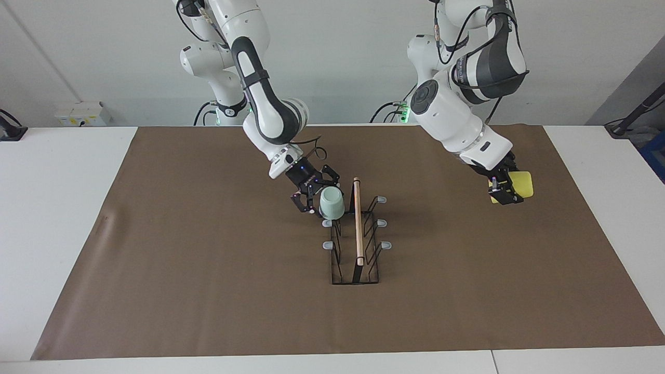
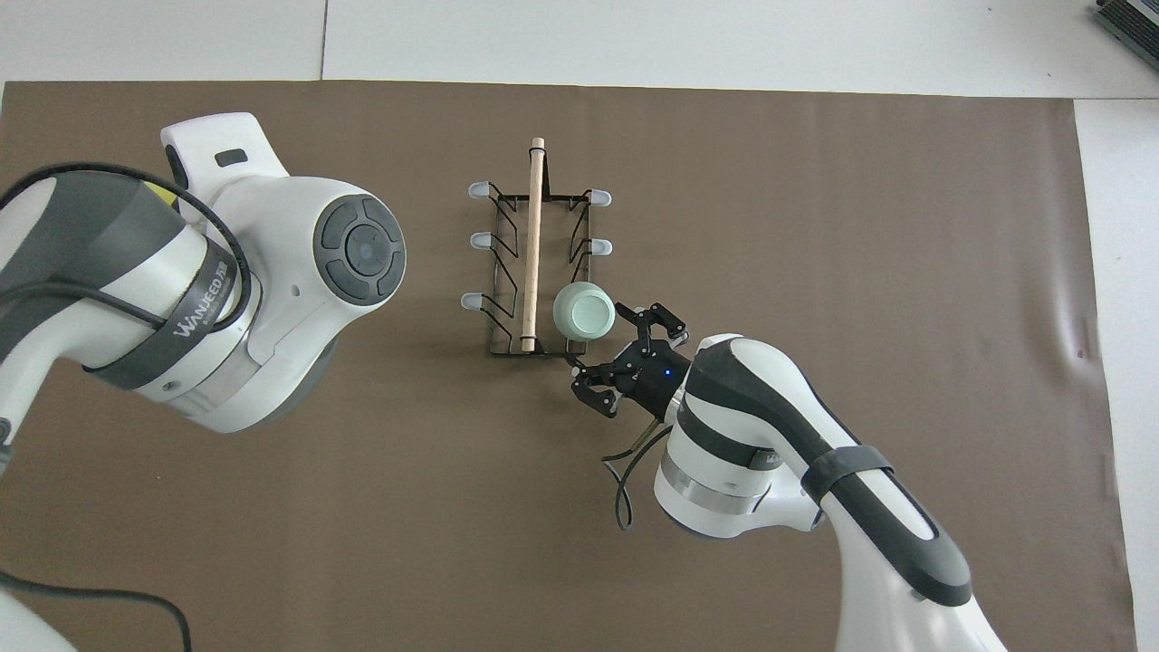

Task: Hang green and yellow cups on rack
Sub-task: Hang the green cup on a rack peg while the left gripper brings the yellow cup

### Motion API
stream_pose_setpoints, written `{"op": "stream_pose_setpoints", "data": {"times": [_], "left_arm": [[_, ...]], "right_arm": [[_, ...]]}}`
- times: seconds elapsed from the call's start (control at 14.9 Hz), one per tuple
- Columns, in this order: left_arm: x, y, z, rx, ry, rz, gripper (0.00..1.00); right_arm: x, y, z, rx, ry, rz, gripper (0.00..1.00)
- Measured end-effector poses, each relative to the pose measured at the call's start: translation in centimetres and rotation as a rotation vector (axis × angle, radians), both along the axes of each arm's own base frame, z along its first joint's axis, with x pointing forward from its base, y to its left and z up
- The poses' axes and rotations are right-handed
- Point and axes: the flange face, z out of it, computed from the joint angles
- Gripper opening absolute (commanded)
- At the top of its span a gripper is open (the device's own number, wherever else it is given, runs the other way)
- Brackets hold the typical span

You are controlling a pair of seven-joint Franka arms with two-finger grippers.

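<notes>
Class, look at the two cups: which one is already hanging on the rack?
The green cup, upturned on the rack's prong nearest the robots, at the right arm's side. The yellow cup is in the left gripper, off the rack.

White counter spread with a broad brown mat, bare white margins at both ends. Plain pale wall at the back, evenly lit, soft shadows. Small white box against the wall at the counter's back edge. Dark stand and a blue object at the edge of view.
</notes>
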Motion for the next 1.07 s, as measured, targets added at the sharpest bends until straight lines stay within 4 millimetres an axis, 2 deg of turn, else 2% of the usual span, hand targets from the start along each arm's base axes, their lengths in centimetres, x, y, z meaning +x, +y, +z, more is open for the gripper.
{"op": "stream_pose_setpoints", "data": {"times": [0.2,0.6,0.74,1.07], "left_arm": [[-0.6,-1.7,-0.1,0.014,-0.028,-0.02,0.0],[-2.0,-3.7,-1.4,0.069,-0.037,-0.031,0.0],[-2.6,-4.5,-1.8,0.08,-0.036,-0.03,0.0],[-4.2,-7.1,-2.6,0.111,-0.074,-0.018,0.0]], "right_arm": [[-0.6,-0.8,-0.4,-0.039,0.018,-0.018,1.0],[-1.1,-2.3,1.4,-0.17,-0.032,-0.021,1.0],[-0.2,-4.2,2.1,-0.25,-0.105,0.014,1.0],[3.7,-10.8,3.5,-0.471,-0.278,0.133,1.0]]}}
